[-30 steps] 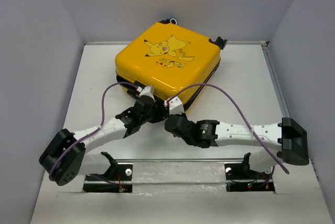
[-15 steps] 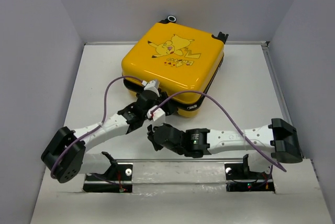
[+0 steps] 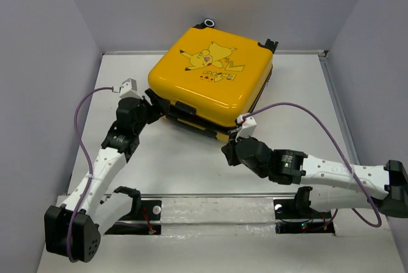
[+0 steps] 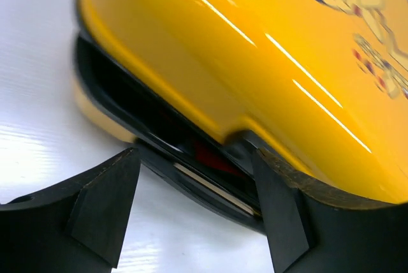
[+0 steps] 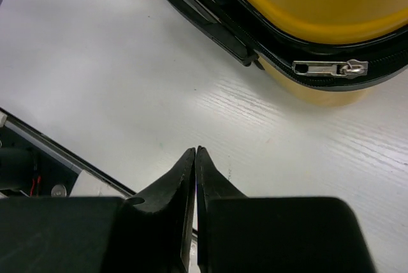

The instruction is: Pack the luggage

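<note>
The luggage (image 3: 213, 75), a yellow hard-shell case with a cartoon on its lid, lies flat at the back middle of the table. Its lid stands slightly ajar, showing a dark gap along the near-left side (image 4: 146, 110) with something red inside. My left gripper (image 3: 152, 102) is open at the case's left corner; its fingertips (image 4: 194, 154) straddle the black seam, and the right finger (image 4: 280, 215) sits against the lid's edge. My right gripper (image 3: 225, 152) is shut and empty, just short of the case's front corner. Its tips (image 5: 195, 149) hover over bare table below the silver zipper pull (image 5: 328, 67).
Grey walls close in the table on the left, back and right. The arm bases and a metal rail (image 3: 217, 206) line the near edge. Purple cables (image 3: 299, 110) loop over both arms. A black wheel (image 3: 271, 44) sticks out at the case's far right corner.
The left arm has swung out to the left and its jaws have opened wider at the case's left corner. The right arm has drawn rightward to the front corner, still shut.
</note>
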